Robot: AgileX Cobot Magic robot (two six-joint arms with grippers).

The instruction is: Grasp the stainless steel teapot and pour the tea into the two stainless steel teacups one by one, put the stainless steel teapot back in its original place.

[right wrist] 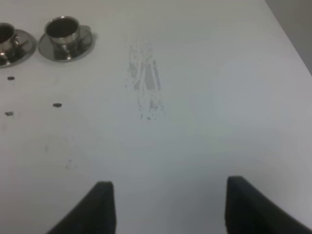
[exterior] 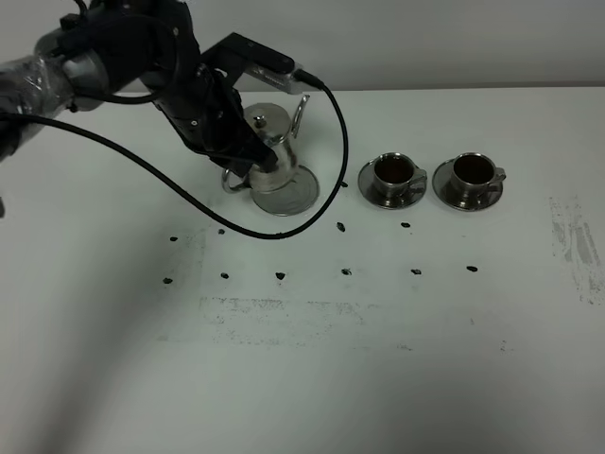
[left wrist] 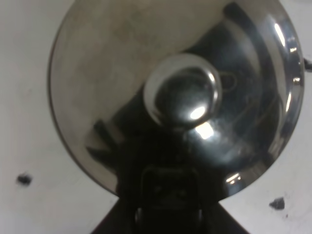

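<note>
Both cups point(exterior: 394, 173) point(exterior: 472, 171) already dark with tea point(exterior: 393, 169), so pouring judged done. Left to do: lower the pot onto its dish, let go and back the arm off. Pot point(exterior: 271, 144) back over its dish point(exterior: 293, 195), standing about upright; still held clearly above the dish, not yet seated.

Left jaws point(exterior: 248, 163) pinched shut on the loop handle at the pot's rear, the pot body just ahead of them, spout rising on the far side, away from the jaws. From the left wrist, only a dark mount low in the picture and the pot point(left wrist: 170, 92) straight below: the grip itself hidden under it, yet closed with the handle between, judging by the high view.

Right jaws point(right wrist: 165, 207) spread wide, holding nothing, hovering over bare surface point(right wrist: 204, 97), the cups point(right wrist: 63, 31) well ahead and off to one side.

Pot: shiny steel, conical, widening to the base, domed lid with a round knob point(left wrist: 184, 92) mirroring the arm, thin curved spout point(exterior: 301, 112). Dish: round, polished, raised rim, slightly wider than the pot's base. Cups: small, alike, side handles, each on its own saucer, set side by side well beyond the left jaws on the spout side, apart from each other. Small dark marks dotted over the surface in rows.
</note>
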